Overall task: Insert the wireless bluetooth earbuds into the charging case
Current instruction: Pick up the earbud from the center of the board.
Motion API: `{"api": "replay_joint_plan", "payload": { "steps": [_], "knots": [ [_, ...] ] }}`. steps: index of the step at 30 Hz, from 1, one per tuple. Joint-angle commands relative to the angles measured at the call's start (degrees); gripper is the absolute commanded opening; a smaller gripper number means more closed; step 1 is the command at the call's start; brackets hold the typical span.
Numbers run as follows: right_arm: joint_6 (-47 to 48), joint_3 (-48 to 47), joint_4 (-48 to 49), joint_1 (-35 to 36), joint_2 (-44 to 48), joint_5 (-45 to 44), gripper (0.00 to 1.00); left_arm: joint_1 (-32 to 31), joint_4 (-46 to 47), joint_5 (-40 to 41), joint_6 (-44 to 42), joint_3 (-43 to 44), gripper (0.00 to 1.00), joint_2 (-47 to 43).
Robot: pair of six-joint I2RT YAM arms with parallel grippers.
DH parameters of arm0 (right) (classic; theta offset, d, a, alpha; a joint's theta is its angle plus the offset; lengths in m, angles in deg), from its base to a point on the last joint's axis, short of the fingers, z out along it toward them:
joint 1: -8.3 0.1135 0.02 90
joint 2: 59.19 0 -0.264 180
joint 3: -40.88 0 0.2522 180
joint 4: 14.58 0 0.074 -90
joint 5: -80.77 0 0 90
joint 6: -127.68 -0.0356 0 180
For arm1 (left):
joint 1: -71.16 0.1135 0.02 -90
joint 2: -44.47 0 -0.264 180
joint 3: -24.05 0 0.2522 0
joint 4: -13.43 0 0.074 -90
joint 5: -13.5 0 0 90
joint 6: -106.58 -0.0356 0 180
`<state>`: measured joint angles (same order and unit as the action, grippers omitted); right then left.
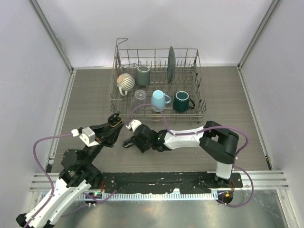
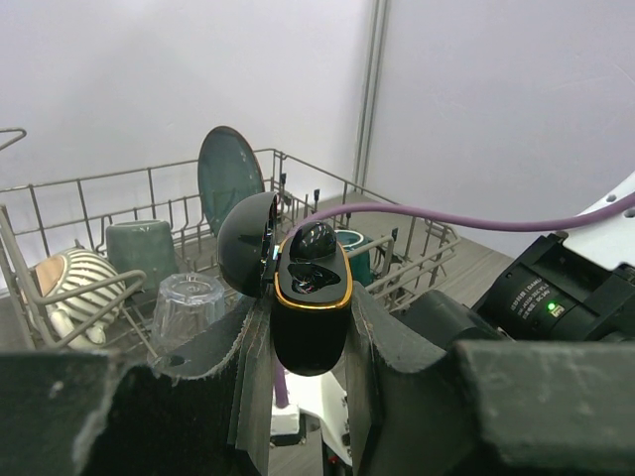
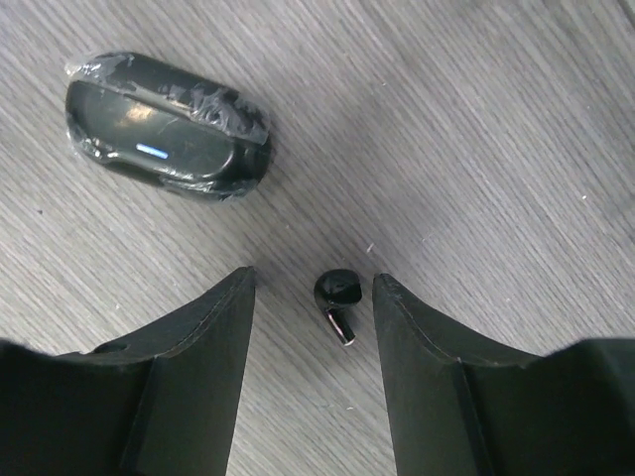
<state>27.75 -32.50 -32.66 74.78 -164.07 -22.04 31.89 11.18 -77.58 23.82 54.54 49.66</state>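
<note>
My left gripper (image 2: pixel 311 332) is shut on a black charging case (image 2: pixel 311 317) with a gold rim, held up off the table with its lid (image 2: pixel 248 243) open. A glossy black bud (image 2: pixel 317 240) sits in its far slot. The case also shows in the top view (image 1: pixel 114 120). My right gripper (image 3: pixel 314 280) is open and low over the table. One small black earbud (image 3: pixel 337 294) with a short stem lies between its fingers, nearer the right one, touching neither. A second black case (image 3: pixel 164 124), closed and wrapped in clear film, lies on the table beyond. Other earbuds are out of view.
A wire dish rack (image 1: pixel 156 49) stands at the back. It holds a striped mug (image 1: pixel 126 81), a grey mug (image 1: pixel 143 74), a glass (image 1: pixel 140 95), a light blue mug (image 1: pixel 159 99), a dark green mug (image 1: pixel 182 101) and an upright plate (image 1: pixel 171 59). The right arm (image 1: pixel 190 138) reaches left across the table.
</note>
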Motion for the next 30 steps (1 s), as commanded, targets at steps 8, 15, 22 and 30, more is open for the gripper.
{"api": "replay_joint_plan", "payload": {
  "steps": [8, 15, 22, 30],
  "knots": [
    [-1.9, -0.1, 4.1, -2.7, -0.8, 3.4, 0.50, 0.2, 2.6, 0.6, 0.1, 1.5, 0.00, 1.3],
    [-6.0, 2.0, 3.3, -2.7, 1.1, 5.6, 0.40, 0.2, 2.7, 0.6, 0.2, 1.4, 0.00, 1.5],
    [-9.7, 3.7, 0.5, -2.6, 3.5, 3.5, 0.37, 0.2, 2.9, 0.6, 0.4, 0.9, 0.00, 1.1],
    [-17.0, 5.8, -4.4, -2.6, 6.5, -3.8, 0.13, 0.2, 2.7, 0.6, 0.5, 0.7, 0.00, 0.7]
  ]
}}
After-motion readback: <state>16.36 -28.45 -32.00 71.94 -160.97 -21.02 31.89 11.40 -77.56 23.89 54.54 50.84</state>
